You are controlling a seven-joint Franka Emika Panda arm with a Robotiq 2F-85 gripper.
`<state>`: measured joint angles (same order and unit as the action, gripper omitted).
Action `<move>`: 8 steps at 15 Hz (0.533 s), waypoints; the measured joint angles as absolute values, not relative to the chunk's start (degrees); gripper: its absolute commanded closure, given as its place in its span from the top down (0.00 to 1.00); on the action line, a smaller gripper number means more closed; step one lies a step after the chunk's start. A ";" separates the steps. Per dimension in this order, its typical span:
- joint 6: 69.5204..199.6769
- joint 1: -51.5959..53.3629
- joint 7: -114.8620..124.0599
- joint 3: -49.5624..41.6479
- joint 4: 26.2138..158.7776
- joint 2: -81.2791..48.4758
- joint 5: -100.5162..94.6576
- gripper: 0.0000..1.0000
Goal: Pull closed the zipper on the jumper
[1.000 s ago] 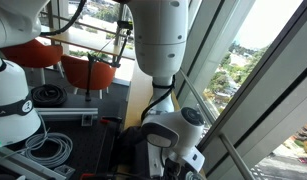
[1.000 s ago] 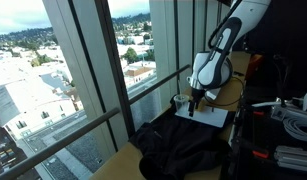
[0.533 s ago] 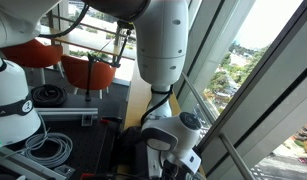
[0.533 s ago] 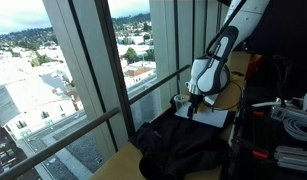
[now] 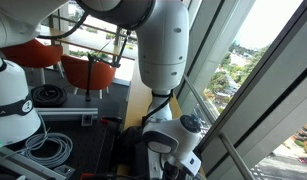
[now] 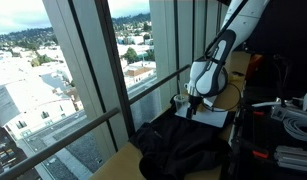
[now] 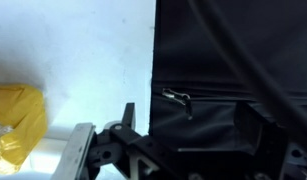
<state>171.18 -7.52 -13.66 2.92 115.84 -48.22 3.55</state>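
Note:
The black jumper (image 6: 188,145) lies spread on the table by the window, its far end on a white sheet (image 6: 215,117). In the wrist view the jumper (image 7: 233,60) fills the right side, with a small metal zipper pull (image 7: 175,96) near its left edge. My gripper (image 7: 193,125) is open; its two fingers stand wide apart just below the pull and do not touch it. In an exterior view the gripper (image 6: 196,103) points down over the jumper's far end. In an exterior view (image 5: 168,140) the arm's wrist hides the gripper tips.
A yellow object (image 7: 18,115) lies on the white surface left of the jumper. A cup (image 6: 180,100) stands near the window beside the gripper. Window frames run close along the table (image 6: 113,165). Cables and my own arm's base (image 5: 13,100) are on the room side.
The arm's upper links have shifted slightly. The gripper stays over the jumper's far end, and the jumper has not moved.

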 measured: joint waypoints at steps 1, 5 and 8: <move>171.18 -7.52 -13.65 2.92 115.69 -48.43 3.55 0.65; 171.18 -7.52 -13.62 2.91 115.08 -48.79 3.52 0.35; 171.18 -7.46 -13.62 2.90 114.70 -48.79 3.44 0.14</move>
